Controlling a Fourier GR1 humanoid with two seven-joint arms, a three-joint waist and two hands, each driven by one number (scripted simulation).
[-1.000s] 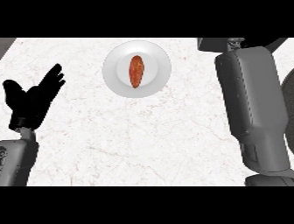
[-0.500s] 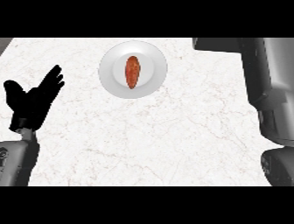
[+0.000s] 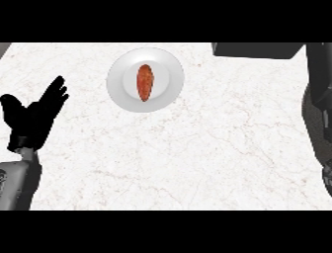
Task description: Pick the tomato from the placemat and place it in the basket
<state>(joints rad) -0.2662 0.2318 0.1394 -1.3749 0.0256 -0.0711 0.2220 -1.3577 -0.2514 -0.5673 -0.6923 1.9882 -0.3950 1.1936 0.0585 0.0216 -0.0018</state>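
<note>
Resting our left hand (image 3: 32,116) wide open, we cannot see our right hand; no tomato shows, so no grip guess.

Brightness: bright and even; the white marbled surface (image 3: 198,158) reads near white from edge to edge.
Light source: diffuse, seemingly from above; no lamp or hotspot shows.
Shadows: very faint; the white plate (image 3: 165,74) casts only a soft grey rim on its lower left side.
Glare: none on the surface; the plate's rim is light with no specular spot.
Dark areas: the left hand (image 3: 32,116) is flat black, with no shading inside its outline.
Focus: uniform across the view.
Distortion: the plate looks taller than wide.
</note>
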